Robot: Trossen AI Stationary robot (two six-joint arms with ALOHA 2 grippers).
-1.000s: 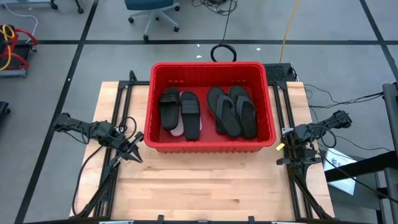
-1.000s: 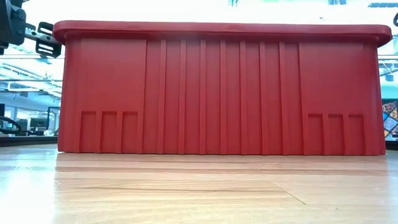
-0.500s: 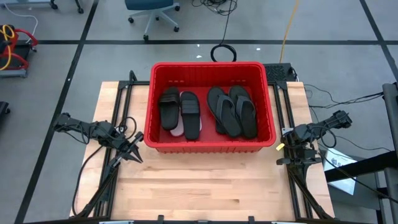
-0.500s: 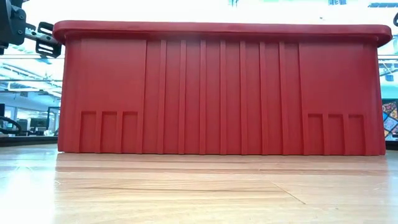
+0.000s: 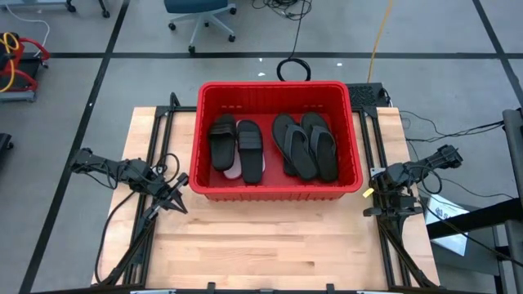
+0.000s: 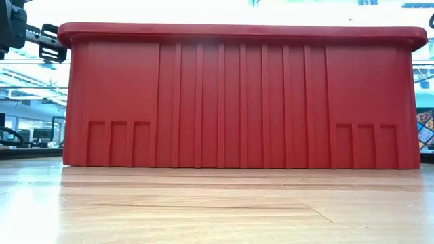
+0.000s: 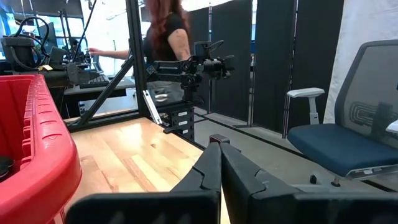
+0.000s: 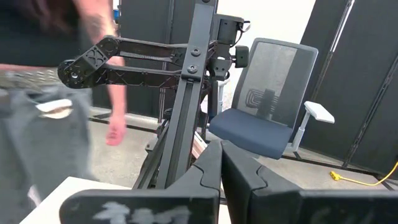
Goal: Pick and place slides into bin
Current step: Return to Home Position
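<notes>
Since both arms sit clear of the bin, we go view by view.

High: the bin (image 5: 276, 86) sits mid-desk against the desk's (image 5: 270, 245) far edge. All slides we can see are inside it: a black wide-strap pair (image 5: 237, 147) toward its left end with a bit of white slide (image 5: 234, 172) showing under them, and black thong slides (image 5: 306, 147) overlapped toward its right end. Left gripper (image 5: 177, 198) is by the desk's left edge, near the bin's near-left corner and not touching it. Right gripper (image 5: 374, 194) is at the desk's right edge, off the bin's near-right corner.

Low: the bin's ribbed near wall (image 6: 237, 95) fills the frame and hides its contents.

Left wrist: left gripper (image 7: 219, 163) has its jaws closed together on nothing, with the bin rim (image 7: 46, 143) alongside. A person (image 7: 165, 31) and an office chair (image 7: 354, 130) are beyond.

Right wrist: right gripper (image 8: 220, 163) also has its jaws pressed together, empty. A person's hand (image 8: 116, 132) and a chair (image 8: 261, 112) are behind.
</notes>
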